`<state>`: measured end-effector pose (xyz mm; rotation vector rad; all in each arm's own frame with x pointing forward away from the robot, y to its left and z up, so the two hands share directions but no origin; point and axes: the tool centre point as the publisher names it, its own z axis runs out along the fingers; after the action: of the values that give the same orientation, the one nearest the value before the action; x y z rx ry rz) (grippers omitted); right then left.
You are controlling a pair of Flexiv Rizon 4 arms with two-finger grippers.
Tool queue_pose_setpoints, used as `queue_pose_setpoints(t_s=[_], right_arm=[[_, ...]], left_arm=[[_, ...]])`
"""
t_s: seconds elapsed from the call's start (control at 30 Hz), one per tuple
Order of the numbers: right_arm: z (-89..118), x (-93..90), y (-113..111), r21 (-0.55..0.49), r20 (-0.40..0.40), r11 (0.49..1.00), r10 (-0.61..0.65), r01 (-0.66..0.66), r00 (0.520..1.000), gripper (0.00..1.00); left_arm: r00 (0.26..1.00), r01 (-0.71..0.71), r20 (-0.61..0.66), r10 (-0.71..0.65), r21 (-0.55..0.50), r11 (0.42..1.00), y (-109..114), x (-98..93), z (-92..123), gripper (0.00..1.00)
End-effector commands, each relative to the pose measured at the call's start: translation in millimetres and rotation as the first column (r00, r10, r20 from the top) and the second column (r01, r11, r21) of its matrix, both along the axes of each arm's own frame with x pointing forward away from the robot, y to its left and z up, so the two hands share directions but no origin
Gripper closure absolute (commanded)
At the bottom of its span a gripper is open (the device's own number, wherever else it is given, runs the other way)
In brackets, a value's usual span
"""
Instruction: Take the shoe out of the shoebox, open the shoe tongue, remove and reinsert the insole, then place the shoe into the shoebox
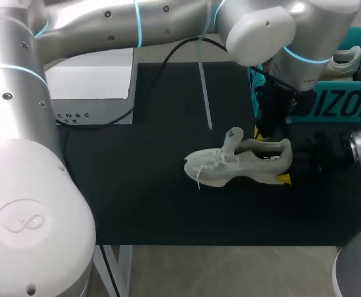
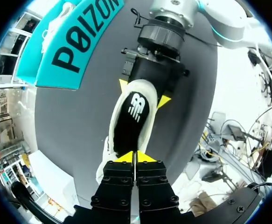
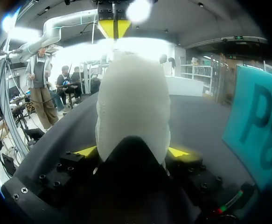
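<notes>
While right jaws grip the shoe [image 1: 242, 167] by its heel, left jaws clenched above it.

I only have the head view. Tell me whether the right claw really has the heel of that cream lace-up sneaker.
Observer: Yes. In the right wrist view the right claw has one yellow tip on each side of the heel of the cream lace-up sneaker, both touching it.
Operator: Now report the left claw's tips.
Observer: In the left wrist view the left claw has its tips pressed together above the shoe's opening. I cannot tell whether they pinch anything.
Operator: Check the insole.
Observer: The same view shows the black insole with a white logo sitting inside the shoe.
</notes>
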<state>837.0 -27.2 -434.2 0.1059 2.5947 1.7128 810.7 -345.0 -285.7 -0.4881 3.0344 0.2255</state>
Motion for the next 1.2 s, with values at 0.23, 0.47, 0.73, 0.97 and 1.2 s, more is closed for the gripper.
queue_pose_setpoints(t_s=[0.23, 0.47, 0.73, 0.97, 1.2], right_arm=[[-5.8, 0.9, 2.3, -0.002, -0.001, 1.0, -0.001, 0.001, 1.0, 1.0], [-5.8, 0.9, 2.3, -0.002, -0.001, 1.0, -0.001, 0.001, 1.0, 1.0], [-5.8, 0.9, 2.3, -0.002, -0.001, 1.0, -0.001, 0.001, 1.0, 1.0], [-5.8, 0.9, 2.3, -0.002, -0.001, 1.0, -0.001, 0.001, 1.0, 1.0], [-5.8, 0.9, 2.3, -0.002, -0.001, 1.0, -0.001, 0.001, 1.0, 1.0]], left_arm=[[0.999, 0.013, -0.029, -0.014, -0.035, 0.999, 0.8, 6.8, -42.4, 1.0], [0.998, 0.04, -0.045, -0.041, -0.025, 0.999, 4.0, 2.1, -56.1, 1.0], [0.989, 0.114, -0.097, -0.115, -0.016, 0.993, 11.1, -12.7, -73.4, 1.0], [0.977, 0.176, -0.117, -0.177, -0.025, 0.984, 10.9, -3.7, -85.5, 1.0], [0.97, 0.21, -0.122, -0.209, -0.011, 0.978, 7.2, -0.5, -90.4, 0.73]])
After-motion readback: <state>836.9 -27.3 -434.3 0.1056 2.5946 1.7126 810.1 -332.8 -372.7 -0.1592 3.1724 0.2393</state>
